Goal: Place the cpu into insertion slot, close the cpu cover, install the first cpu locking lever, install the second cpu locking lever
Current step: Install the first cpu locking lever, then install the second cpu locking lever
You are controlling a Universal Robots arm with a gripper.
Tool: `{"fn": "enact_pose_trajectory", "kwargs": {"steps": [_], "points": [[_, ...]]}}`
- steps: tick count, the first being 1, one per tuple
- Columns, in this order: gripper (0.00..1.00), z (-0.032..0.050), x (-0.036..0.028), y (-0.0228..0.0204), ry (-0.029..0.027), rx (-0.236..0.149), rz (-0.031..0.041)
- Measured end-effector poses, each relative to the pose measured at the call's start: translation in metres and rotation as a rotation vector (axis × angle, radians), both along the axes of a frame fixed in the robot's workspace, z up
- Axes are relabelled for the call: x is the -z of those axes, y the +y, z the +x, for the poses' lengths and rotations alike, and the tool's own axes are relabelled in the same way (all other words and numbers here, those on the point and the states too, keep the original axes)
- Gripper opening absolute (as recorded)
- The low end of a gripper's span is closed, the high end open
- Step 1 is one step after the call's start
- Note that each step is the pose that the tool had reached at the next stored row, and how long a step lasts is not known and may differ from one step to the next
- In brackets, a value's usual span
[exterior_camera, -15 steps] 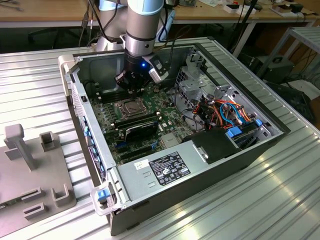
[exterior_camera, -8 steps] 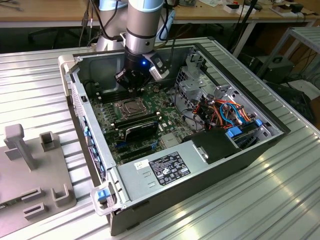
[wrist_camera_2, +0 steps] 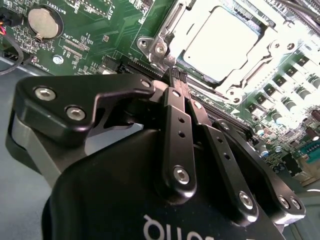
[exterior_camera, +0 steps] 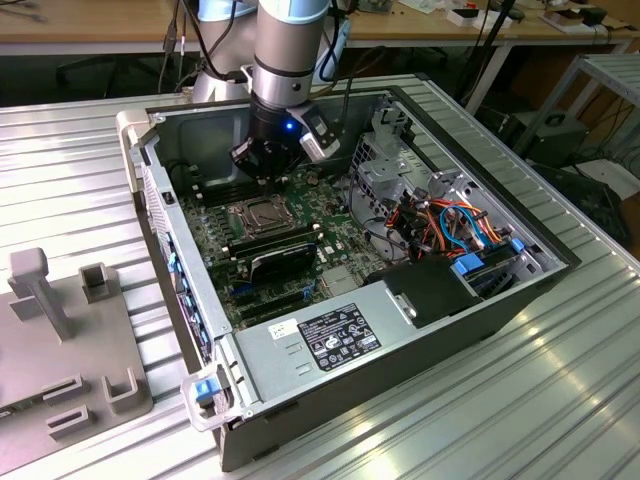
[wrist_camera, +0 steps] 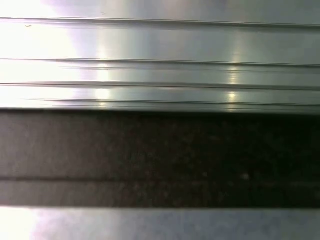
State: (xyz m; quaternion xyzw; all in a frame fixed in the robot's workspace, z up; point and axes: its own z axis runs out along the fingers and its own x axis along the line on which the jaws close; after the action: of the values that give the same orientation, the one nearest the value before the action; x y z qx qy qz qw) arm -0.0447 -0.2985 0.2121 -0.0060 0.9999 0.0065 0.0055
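Note:
The cpu (wrist_camera_2: 220, 42) lies flat in the insertion slot (exterior_camera: 256, 215), its silvery top bright in the second wrist view. The cpu cover (wrist_camera_2: 239, 86) is down around it as a metal frame. A thin locking lever (wrist_camera_2: 171, 19) runs along one socket edge. My gripper (wrist_camera_2: 177, 76) is shut with its black fingers pressed together and nothing between them. Its tips sit just off the socket's corner, beside the cover's screw tab (wrist_camera_2: 159, 49). In the exterior view the gripper (exterior_camera: 258, 183) hangs low inside the open computer case, just behind the socket.
Black memory sticks (exterior_camera: 275, 245) lie in front of the socket. A drive cage with cables (exterior_camera: 450, 225) stands at the exterior view's right, the power supply (exterior_camera: 335, 335) in front. A grey fixture (exterior_camera: 70, 330) rests on the ribbed metal table (wrist_camera: 160, 75). A coin battery (wrist_camera_2: 44, 22) sits on the board.

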Motion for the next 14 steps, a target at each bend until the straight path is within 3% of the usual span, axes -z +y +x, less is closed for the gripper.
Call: {"fn": "enact_pose_trajectory", "kwargs": {"steps": [11,14], "points": [[0.11,0.0000,0.0000,-0.0001,0.0000,0.000,-0.0002],[0.11,0.0000,0.0000,-0.0026,0.0000,0.000,-0.0003]]}}
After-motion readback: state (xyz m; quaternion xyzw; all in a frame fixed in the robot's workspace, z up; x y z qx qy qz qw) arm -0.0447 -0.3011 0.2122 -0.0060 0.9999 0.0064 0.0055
